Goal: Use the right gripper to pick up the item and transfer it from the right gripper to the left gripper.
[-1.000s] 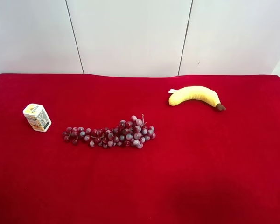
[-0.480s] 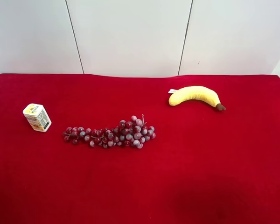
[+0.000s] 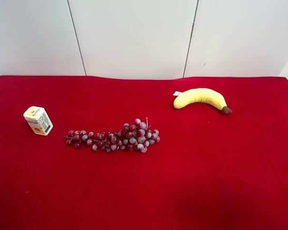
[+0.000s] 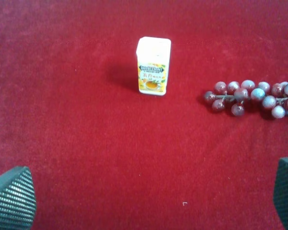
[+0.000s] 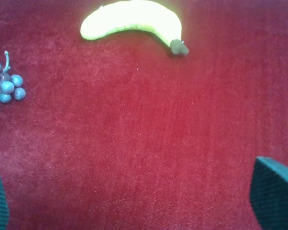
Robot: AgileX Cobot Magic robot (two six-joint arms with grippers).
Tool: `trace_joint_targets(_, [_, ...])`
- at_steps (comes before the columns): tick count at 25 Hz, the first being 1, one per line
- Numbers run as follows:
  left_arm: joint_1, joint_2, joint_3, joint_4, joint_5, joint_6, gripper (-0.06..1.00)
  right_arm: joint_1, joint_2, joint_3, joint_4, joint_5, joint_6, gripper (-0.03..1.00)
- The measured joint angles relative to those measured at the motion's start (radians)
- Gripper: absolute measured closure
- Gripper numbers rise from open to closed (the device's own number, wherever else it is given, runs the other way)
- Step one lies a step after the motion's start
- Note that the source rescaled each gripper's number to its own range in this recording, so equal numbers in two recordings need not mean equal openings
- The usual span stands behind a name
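The item, a small white mint box (image 3: 38, 120) with orange-yellow print, stands on the red cloth at the exterior high view's left. It also shows in the left wrist view (image 4: 153, 66), upright and well ahead of my left gripper (image 4: 149, 201). That gripper is open and empty, only its fingertips (image 4: 12, 199) showing. My right gripper (image 5: 134, 201) is open and empty above bare cloth, only its fingertips (image 5: 273, 191) showing; the mint box is not in its view. Neither arm shows in the exterior high view.
A bunch of red grapes (image 3: 114, 138) lies mid-table, to the right of the mint box; it also shows in the left wrist view (image 4: 254, 98) and the right wrist view (image 5: 4, 86). A yellow banana (image 3: 200, 98) lies at the back right, far ahead of the right gripper (image 5: 132, 19). White wall panels stand behind the table.
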Motion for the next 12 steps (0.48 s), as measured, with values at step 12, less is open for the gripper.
trace_joint_targets(12, [0.0,0.0,0.0,0.0,0.0,-0.012,-0.05,0.0,0.0,0.0,0.0,0.0,0.0,-0.03])
